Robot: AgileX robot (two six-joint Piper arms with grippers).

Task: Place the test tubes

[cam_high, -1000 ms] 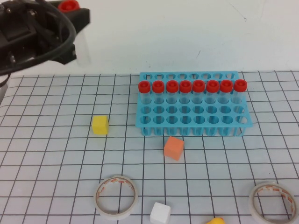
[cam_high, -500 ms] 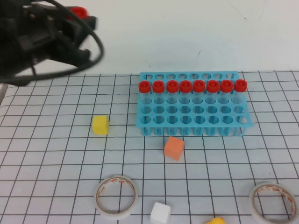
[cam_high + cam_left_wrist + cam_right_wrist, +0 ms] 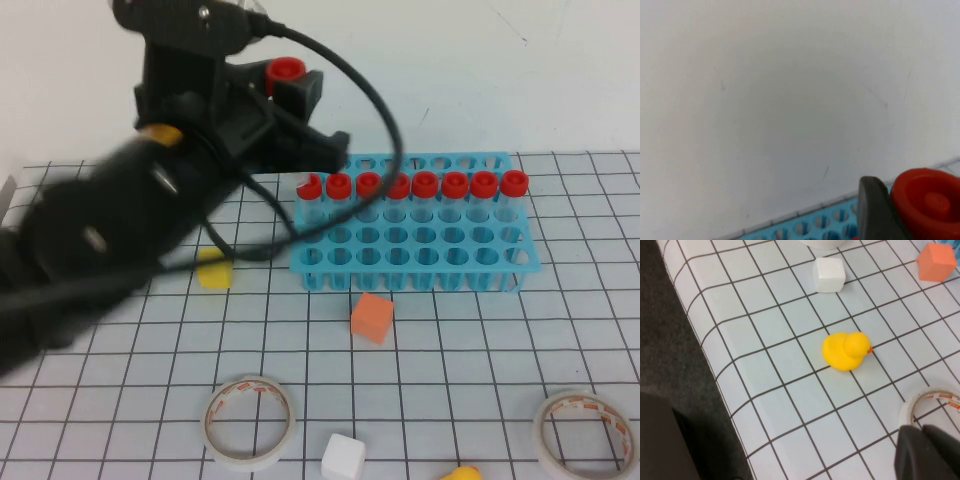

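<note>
Nearest me, at the front edge of the gridded mat (image 3: 100,400), I see the right gripper (image 3: 923,452) low, its fingers pressed together with nothing between them. It sits just beside a tape roll (image 3: 920,397). A yellow rubber duck (image 3: 846,351) lies a little farther in, and a white cube (image 3: 343,457) is beyond that. A second tape roll (image 3: 212,425) lies flat to the left of the white cube.

Toward the middle of the mat there is an orange cube (image 3: 372,318), close to the front of the blue tube rack (image 3: 415,262) but not touching it. A yellow cube (image 3: 212,272) sits off to the left, partly hidden behind my left arm.

In the rack, eight red-capped tubes (image 3: 425,190) stand upright in one row, with open holes in front of them and behind. The arm covers part of the leftmost cap.

Farthest back, the left gripper (image 3: 283,92) is raised above the mat near the rack's far left corner. It is clamped on a red-capped test tube (image 3: 286,70), cap upward, with the white wall (image 3: 790,100) behind it.
</note>
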